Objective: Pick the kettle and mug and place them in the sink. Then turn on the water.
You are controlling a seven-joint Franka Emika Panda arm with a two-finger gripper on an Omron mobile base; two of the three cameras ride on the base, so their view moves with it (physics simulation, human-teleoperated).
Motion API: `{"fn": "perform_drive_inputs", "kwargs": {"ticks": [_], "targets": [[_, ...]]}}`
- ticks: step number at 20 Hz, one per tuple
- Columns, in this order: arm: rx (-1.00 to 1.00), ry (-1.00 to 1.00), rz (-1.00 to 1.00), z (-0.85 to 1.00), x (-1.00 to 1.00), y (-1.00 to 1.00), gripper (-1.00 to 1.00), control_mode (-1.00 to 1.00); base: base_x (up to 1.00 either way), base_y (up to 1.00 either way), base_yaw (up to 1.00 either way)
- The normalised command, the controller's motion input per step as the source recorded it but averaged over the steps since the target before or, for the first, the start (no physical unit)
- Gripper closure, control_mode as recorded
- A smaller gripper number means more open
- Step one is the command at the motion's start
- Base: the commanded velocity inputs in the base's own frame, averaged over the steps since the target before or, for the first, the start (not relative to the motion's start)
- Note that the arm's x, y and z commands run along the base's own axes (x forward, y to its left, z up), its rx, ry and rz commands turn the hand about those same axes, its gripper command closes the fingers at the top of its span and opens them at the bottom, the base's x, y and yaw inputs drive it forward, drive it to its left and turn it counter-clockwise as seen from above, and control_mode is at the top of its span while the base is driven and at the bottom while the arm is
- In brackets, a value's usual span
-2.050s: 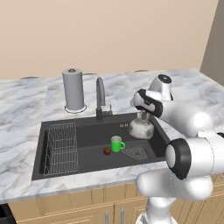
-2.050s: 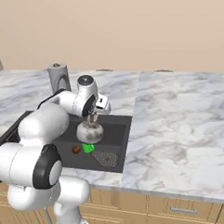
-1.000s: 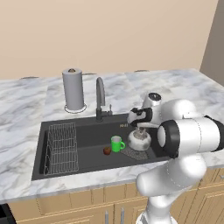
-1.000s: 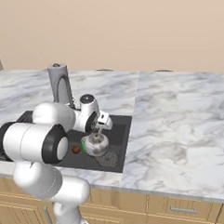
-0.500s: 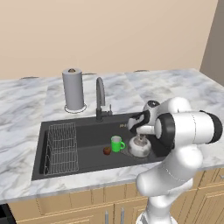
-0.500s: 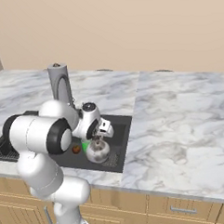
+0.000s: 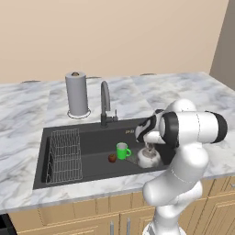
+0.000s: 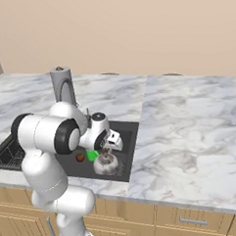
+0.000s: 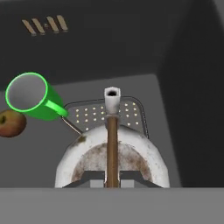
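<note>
The silvery kettle sits low in the right part of the dark sink, over the drain grate. My gripper is directly above it, shut on the kettle's thin arched handle; in the hand view the gripper has one finger on each side of the handle, and the spout points away. The green mug stands upright on the sink floor just left of the kettle, a little apart from it. From above, the mug shows its pale inside. No water runs from the faucet.
A small brown-red apple lies beside the mug. A wire rack fills the sink's left end. A tall grey paper-towel roll stands behind the sink's left corner. White marble counter spreads to the right.
The arm has carried the kettle down from above the sink's back part to the basin floor next to the mug. The mug and apple have not moved.
</note>
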Motion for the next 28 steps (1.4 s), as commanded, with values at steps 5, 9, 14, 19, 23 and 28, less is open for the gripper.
{"fn": "perform_drive_inputs", "kwargs": {"ticks": [5, 9, 14, 19, 23, 28], "targets": [[0.00, 0.06, 0.00, -0.23, 0.00, -0.01, 1.00, -1.00, 0.00, 0.00, 0.00], [0.00, 0.04, 0.00, -0.17, 0.10, 0.00, 1.00, -1.00, 0.00, 0.00, 0.00], [0.00, 0.06, 0.00, -0.12, 0.20, -0.03, 1.00, -1.00, 0.00, 0.00, 0.00], [0.00, 0.08, 0.00, -0.11, 0.25, -0.10, 1.00, -1.00, 0.00, 0.00, 0.00], [0.00, 0.06, 0.00, -0.14, 0.21, -0.04, 1.00, -1.00, 0.00, 0.00, 0.00], [0.00, 0.06, 0.00, -0.13, 0.08, 0.00, 1.00, -1.00, 0.00, 0.00, 0.00]]}}
